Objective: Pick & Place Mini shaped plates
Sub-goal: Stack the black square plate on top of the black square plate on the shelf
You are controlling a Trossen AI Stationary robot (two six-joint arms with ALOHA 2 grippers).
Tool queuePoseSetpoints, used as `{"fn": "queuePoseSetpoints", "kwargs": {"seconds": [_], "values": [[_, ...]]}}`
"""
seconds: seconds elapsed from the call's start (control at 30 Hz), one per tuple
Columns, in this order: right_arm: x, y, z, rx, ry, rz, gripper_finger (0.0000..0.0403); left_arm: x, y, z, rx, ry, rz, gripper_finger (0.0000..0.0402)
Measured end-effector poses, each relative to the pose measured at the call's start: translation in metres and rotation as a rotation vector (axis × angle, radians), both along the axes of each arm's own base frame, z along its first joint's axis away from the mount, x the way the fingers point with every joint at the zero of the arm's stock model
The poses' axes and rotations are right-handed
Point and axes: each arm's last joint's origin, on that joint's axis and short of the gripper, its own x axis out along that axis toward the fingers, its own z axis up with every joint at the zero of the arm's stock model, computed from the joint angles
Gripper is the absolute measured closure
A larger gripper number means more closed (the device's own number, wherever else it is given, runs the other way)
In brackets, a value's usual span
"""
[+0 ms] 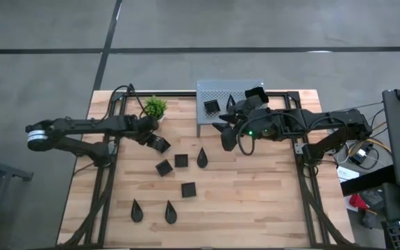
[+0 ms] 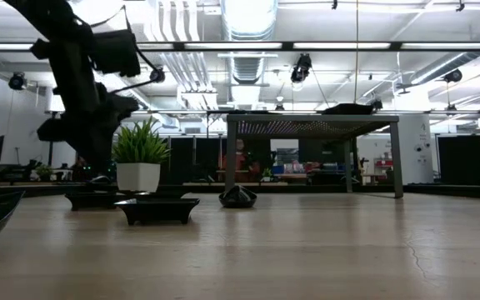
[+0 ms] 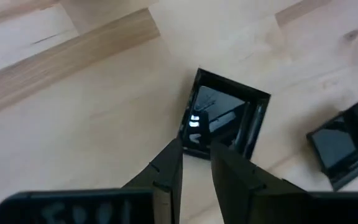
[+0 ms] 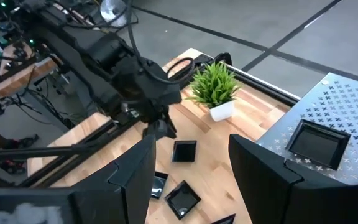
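Plates: small glossy black dishes on the table (image 1: 255, 201), loosely grouped in the centre-left of the high view.
Square plates: three in the middle, raised rims, one at (image 1: 180, 160), one tilted (image 1: 163, 167), one lower (image 1: 188, 189).
Teardrop plates: pointed at one end, one at (image 1: 202, 157), two in the lower left (image 1: 137, 210) and (image 1: 170, 212).
Plate below the left hand: a deeper square dish (image 3: 224, 122) with a shiny floor and upright walls, lying flat on the table.
Left hand: (image 3: 196, 157) fingers part open above that deeper dish, just below the potted plant (image 1: 154, 107) in the high view.
Right hand: (image 4: 191, 163) jaws part open, holding nothing, over the table beside the shelf, centre-right of the high view.
Shelf: grey perforated metal (image 1: 217, 90) on legs, top centre, with a square plate (image 1: 211, 106) on it.
Table surface: pale wood planks, visible grain.
Writing: none readable.
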Motion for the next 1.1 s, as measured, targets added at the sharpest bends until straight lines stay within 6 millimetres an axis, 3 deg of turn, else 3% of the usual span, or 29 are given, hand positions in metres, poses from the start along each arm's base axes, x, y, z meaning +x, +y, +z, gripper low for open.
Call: {"fn": "queuePoseSetpoints", "kwargs": {"seconds": [0.63, 1.1], "values": [[0.001, 0.0, 0.002, 0.049, -0.046, -0.022, 0.0202, 0.02, 0.015, -0.027, 0.054, 0.057, -0.091, 0.0325], [0.001, 0.0, 0.002, 0.042, -0.043, -0.019, 0.0202, 0.024, 0.017, -0.037, 0.045, 0.1, -0.105, 0.0325]]}}
